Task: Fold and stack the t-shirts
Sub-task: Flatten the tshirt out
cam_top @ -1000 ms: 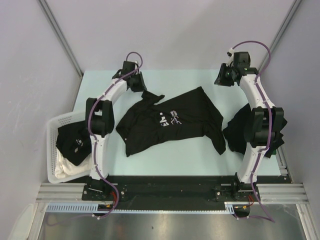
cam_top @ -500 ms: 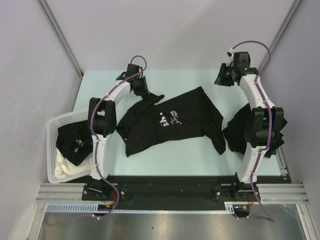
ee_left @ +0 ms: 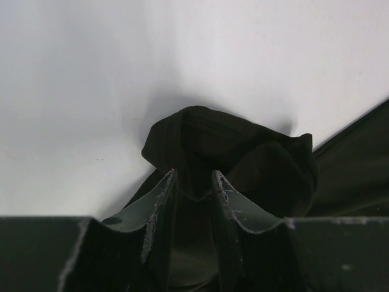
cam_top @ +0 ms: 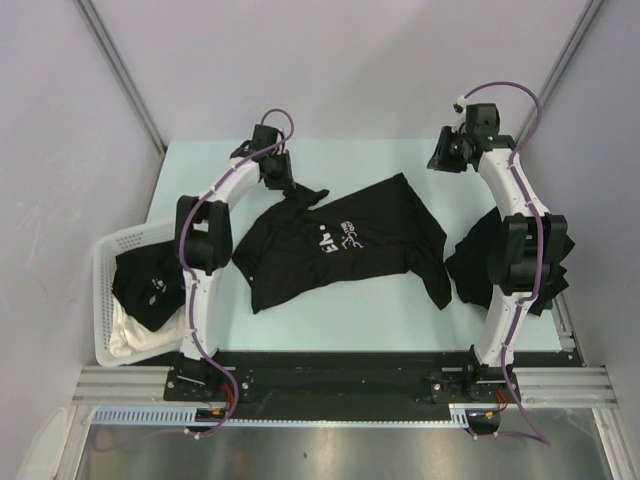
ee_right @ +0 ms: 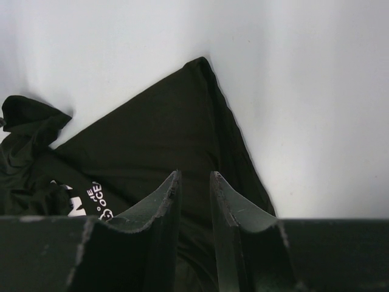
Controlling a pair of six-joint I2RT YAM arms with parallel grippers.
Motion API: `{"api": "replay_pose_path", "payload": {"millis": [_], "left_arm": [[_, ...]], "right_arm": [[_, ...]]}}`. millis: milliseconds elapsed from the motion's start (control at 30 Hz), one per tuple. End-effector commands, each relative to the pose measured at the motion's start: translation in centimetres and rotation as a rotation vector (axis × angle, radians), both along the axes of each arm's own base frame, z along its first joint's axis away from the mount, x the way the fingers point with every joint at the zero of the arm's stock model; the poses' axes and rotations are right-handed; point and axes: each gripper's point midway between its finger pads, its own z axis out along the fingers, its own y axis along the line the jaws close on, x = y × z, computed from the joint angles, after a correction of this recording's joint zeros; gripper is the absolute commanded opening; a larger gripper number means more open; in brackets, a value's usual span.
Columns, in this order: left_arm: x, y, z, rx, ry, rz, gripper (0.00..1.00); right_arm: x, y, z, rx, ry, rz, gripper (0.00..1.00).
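A black t-shirt point(cam_top: 375, 225) with white chest lettering lies spread and rumpled in the middle of the pale table point(cam_top: 380, 300). Its far-left sleeve point(ee_left: 243, 143) is bunched up. My left gripper point(cam_top: 283, 183) is down at that sleeve, its jaws a narrow gap apart, fingertips point(ee_left: 169, 177) at the bunched fabric. My right gripper point(cam_top: 443, 158) hangs at the far right, clear of the shirt's far corner point(ee_right: 200, 67), also narrowly open with nothing between its jaws. A second black t-shirt point(cam_top: 470, 265) lies heaped at the right under the right arm.
A white lattice basket point(cam_top: 108, 255) stands at the table's left edge, holding a black t-shirt point(cam_top: 145, 285) and a white cloth point(cam_top: 125, 340). Grey walls close the table in at the back and on both sides.
My left gripper has moved right and toward the shirt's bunched sleeve, and has stayed there for the last half second. The right arm and the shirts look unchanged.
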Motion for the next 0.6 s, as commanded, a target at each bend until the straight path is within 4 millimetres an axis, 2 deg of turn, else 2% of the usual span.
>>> {"api": "replay_pose_path", "payload": {"millis": [0,200,367,567], "left_arm": [[1.1,0.5,6.5,0.009,-0.133,-0.003,0.34],[1.1,1.1,6.3,0.023,-0.126,0.003,0.34],[0.7,1.2,3.9,0.036,-0.072,0.0,0.35],[0.6,0.8,2.3,0.015,-0.052,-0.004,0.35]], "right_arm": [[0.7,0.9,2.2,0.016,-0.067,0.015,0.3],[0.8,1.1,2.2,0.019,-0.069,0.013,0.31],[0.6,1.2,2.3,0.016,-0.068,0.016,0.3],[0.4,1.0,2.7,0.0,-0.073,0.018,0.3]]}}
